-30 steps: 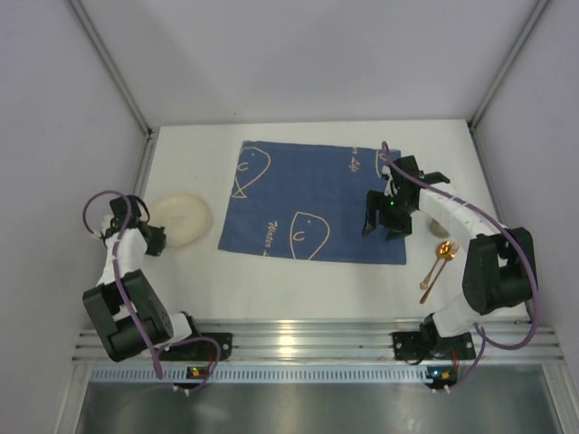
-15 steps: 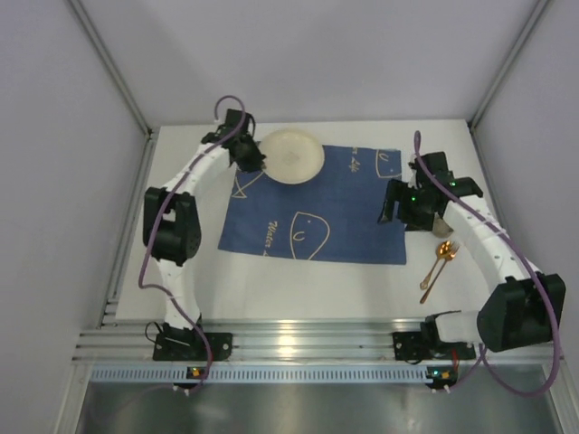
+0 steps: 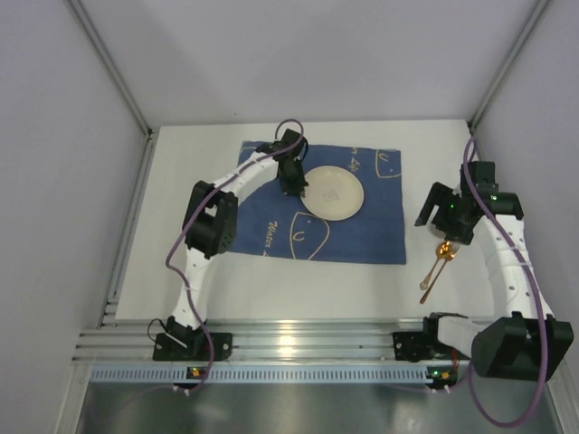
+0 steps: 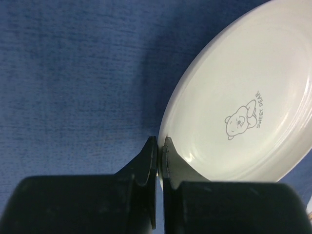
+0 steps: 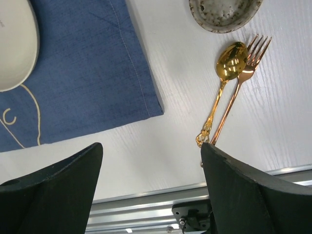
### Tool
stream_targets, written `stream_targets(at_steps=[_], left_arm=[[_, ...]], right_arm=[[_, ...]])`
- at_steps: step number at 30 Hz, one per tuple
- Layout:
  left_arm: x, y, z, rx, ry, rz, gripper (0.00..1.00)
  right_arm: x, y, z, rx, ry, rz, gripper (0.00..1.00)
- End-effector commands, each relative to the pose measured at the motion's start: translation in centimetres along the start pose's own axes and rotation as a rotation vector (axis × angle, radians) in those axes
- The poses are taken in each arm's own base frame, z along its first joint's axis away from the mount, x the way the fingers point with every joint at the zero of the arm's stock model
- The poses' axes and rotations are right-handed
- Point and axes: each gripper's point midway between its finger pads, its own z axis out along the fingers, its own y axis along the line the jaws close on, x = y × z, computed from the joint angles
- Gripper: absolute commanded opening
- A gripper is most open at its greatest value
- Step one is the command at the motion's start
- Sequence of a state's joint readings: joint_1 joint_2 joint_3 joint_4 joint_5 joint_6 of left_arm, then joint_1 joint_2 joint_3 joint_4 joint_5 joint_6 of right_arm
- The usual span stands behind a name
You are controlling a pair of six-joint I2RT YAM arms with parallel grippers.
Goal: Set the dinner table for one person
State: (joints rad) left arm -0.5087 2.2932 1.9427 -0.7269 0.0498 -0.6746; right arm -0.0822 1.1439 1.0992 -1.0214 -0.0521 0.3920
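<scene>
One plate (image 4: 243, 112); one mat (image 3: 380, 231); one bowl (image 5: 224, 12); one spoon (image 5: 229, 61); one fork (image 5: 247, 72).

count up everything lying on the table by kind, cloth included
plate: 1
bowl: 1
spoon: 1
fork: 1
mat: 1
total: 5

I saw plain grey walls (image 3: 317, 54) on three sides of the white table (image 3: 298, 289), joined by silver posts (image 3: 110, 65). A ribbed rail (image 3: 308, 342) ran along its near edge; below lay a dull metal sheet (image 3: 298, 407), possibly a shelf. Light was even.
</scene>
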Motion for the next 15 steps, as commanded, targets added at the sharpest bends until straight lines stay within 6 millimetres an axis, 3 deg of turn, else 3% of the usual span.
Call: stream_targets(at_steps=[1, 5, 9, 10, 13, 14, 15], left_arm=[[-1.4, 3.2, -2.1, -0.128, -0.070, -0.033, 0.00], [-2.4, 3.3, -3.6, -0.098, -0.162, -0.043, 0.00], [-2.0, 4.3, -2.8, -0.115, -0.108, -0.027, 0.00], [-1.2, 5.5, -2.9, -0.166, -0.074, -0.026, 0.01], [-1.9, 6.9, -3.5, -0.177, -0.087, -0.056, 0.39], [-2.5, 7.1, -3.7, -0.166, -0.103, -0.070, 0.62], [-3.3, 8.3, -4.5, -0.161, -0.117, -0.102, 0.69]], right_arm=[[-0.2, -1.0, -0.4, 0.040, -0.004, 0.001, 0.82], [-0.8, -1.1, 0.0, 0.050, 0.007, -0.001, 0.82], [-1.9, -1.5, 0.4, 0.074, 0.001, 0.003, 0.84], [-2.1, -1.5, 0.5, 0.076, 0.004, 0.008, 0.85], [-3.3, -1.8, 1.1, 0.093, 0.016, 0.033, 0.86], [-3.6, -1.9, 1.3, 0.096, 0.018, 0.037, 0.86], [-4.4, -2.1, 1.2, 0.100, 0.008, 0.049, 0.86]])
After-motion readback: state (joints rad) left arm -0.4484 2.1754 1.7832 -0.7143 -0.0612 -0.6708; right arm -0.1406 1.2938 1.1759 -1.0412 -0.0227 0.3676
